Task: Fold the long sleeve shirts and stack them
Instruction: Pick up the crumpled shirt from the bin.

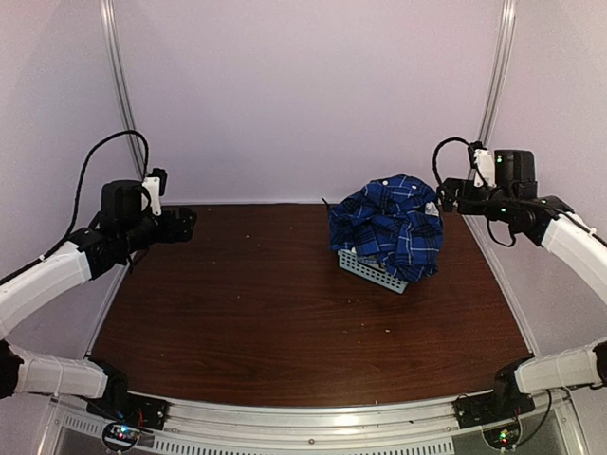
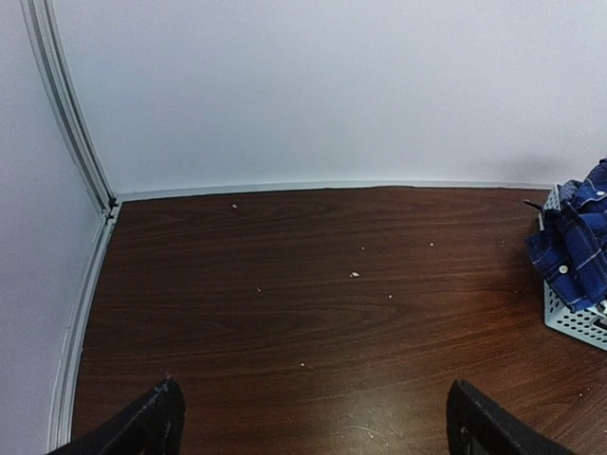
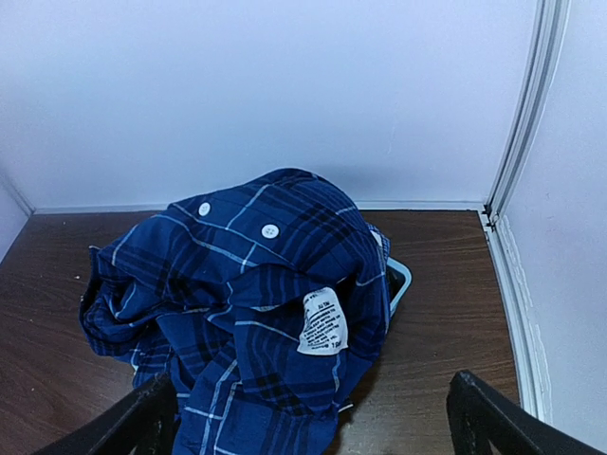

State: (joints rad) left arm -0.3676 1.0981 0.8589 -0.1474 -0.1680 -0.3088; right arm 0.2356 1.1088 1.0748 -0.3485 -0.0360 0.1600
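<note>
Top external view: 1 royal-blue plaid shirt [image 1: 389, 226], crumpled, heaped over 1 grey slotted basket [image 1: 373, 271] right of centre on the brown table [image 1: 237, 303]. Left gripper [image 1: 185, 225]: jaws spread wide, holding nothing, far left. Right gripper [image 1: 446, 194]: jaws spread wide, holding nothing, near the shirt's right side.

We are looking into a small booth where a dark brown wood-grain table [image 1: 285, 313] is serving as the only furniture. A plain pale back wall [image 1: 303, 95] is rising from its far edge, and side walls [image 1: 43, 95] are closing it in left and right. Metal strips [image 1: 119, 85] are running up both rear corners. Pale specks [image 2: 354, 275] are lying scattered over the tabletop. A silvery rail [image 1: 313, 415] is edging the near side. Soft, even light is giving the walls a faint lilac tint.
</note>
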